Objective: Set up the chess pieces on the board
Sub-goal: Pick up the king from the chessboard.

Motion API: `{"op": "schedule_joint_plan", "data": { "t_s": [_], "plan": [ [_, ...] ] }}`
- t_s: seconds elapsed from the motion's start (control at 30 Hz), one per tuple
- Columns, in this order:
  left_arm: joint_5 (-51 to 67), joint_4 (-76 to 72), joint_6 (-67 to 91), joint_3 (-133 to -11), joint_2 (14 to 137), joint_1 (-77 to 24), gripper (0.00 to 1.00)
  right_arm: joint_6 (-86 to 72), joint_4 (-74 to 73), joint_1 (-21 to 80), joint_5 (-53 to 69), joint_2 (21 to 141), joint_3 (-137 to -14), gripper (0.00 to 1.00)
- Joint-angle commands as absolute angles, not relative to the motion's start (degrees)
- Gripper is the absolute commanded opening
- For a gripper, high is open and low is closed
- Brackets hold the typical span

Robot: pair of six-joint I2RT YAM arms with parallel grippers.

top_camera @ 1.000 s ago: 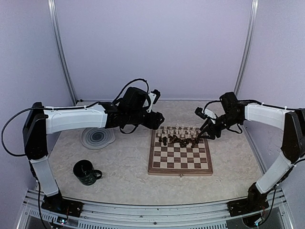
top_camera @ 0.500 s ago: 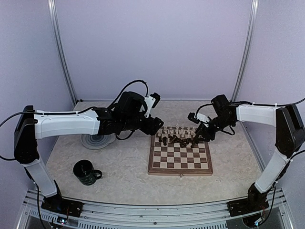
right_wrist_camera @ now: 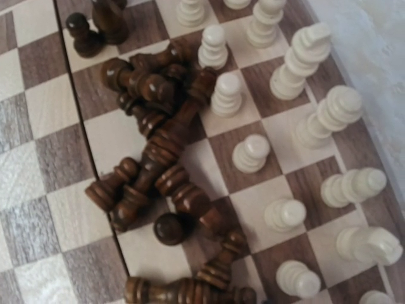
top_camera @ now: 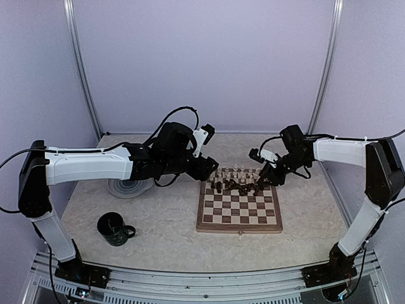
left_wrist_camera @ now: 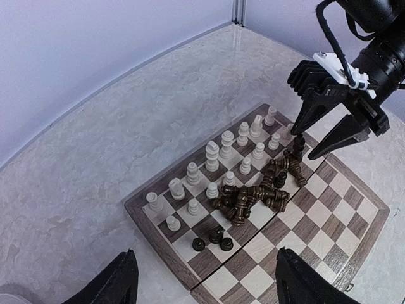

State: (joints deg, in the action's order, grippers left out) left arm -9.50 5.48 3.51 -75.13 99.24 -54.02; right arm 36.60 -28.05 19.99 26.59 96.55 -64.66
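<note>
Over on the right half of the worktop (top_camera: 164,221) sits the board (top_camera: 239,218), with its clasp (top_camera: 240,233) facing the near edge. The cream pieces (left_wrist_camera: 212,155) stand upright in two rows along the board's far edge. Right in front of them the dark pieces (right_wrist_camera: 158,152) lie toppled in one tangled heap. They overlap so much that I honestly can't count them or name most of them. Three small dark ones (left_wrist_camera: 215,239) stand apart from the pile, close to the board's left edge.

The right gripper (left_wrist_camera: 305,143) is down at the right end of the heap, near the board's far right corner. Its jaws are apart, and one upright dark piece (left_wrist_camera: 297,149) is right at the tips. I can't tell if either finger touches it. Its own wrist view leaves the fingers out of frame and only gives a slightly soft close-up of the pile. The cream pieces at the bottom right of that view are cut off.

The left gripper (left_wrist_camera: 202,278) hangs above the board's far left corner, spread wide and holding nothing. Only its two fingers (left_wrist_camera: 117,282) poke into the bottom of its view.

From overhead the pieces are just specks. Further left, a grey swirl plate (top_camera: 126,185) is partly hidden under the left arm. A dark mug (top_camera: 116,228) sits toward the near left corner of the worktop.
</note>
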Motion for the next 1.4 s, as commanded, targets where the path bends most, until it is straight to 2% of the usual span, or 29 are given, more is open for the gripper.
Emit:
{"op": "schedule_joint_plan", "data": {
  "t_s": [0.0,0.4,0.73,1.03,1.37],
  "plan": [
    [-10.02,4.61,2.70,-76.03,97.65,-53.79,0.74,36.72,-30.07,20.75,26.37,93.78,-64.04,0.39],
    [-10.20,4.70,2.41,-76.01,97.52,-53.87,0.74,35.70,-28.22,20.61,23.55,95.00,-63.37,0.40],
    [-9.94,4.96,2.34,-76.11,97.56,-53.94,0.74,35.61,-28.57,20.43,22.59,96.89,-63.27,0.34],
    [-10.11,5.45,2.13,-76.38,97.73,-54.31,0.74,35.81,-29.21,20.43,22.76,97.73,-63.37,0.22],
    [-10.27,5.45,1.96,-76.38,97.73,-54.32,0.74,36.15,-30.38,20.41,22.21,95.38,-62.78,0.03]
  ]
}}
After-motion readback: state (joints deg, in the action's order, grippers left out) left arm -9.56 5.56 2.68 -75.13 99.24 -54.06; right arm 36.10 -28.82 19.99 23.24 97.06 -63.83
